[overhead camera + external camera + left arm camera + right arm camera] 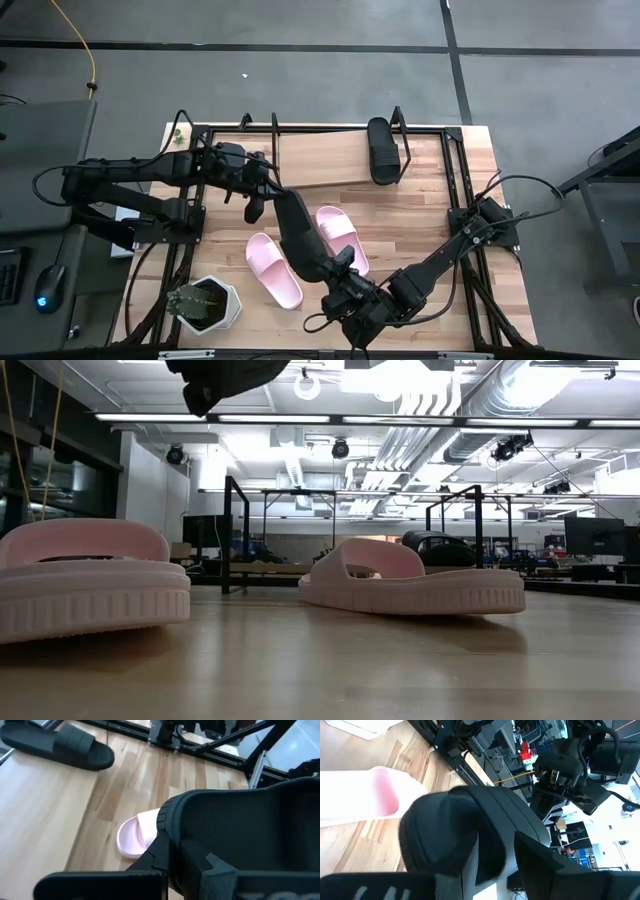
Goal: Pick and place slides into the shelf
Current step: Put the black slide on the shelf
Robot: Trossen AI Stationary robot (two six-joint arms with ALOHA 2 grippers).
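A black slide [303, 235] hangs in the air over the table's middle, also seen in the low view [220, 378]; my right gripper [345, 272] is part open at its near end. My left gripper [254, 208] is shut just left of the slide's far end [240, 835]; I cannot tell whether it touches it. Two pale pink slides [272, 268] [343, 235] lie sole-down on the table under and beside the held one. A second black slide [383, 150] lies on the right end of the shelf's wooden board [320, 160]. My right gripper has the black slide's near end [470, 845] between its two fingers. It comes from the table's near right, slanting slightly down, along the slide. The slide is lifted clear of the table and reaches away toward my left gripper.
A white pot with a green plant [203, 305] stands at the table's near left corner. Black frame bars [455, 200] run around the tabletop. The shelf's board is bare to the left of the black slide.
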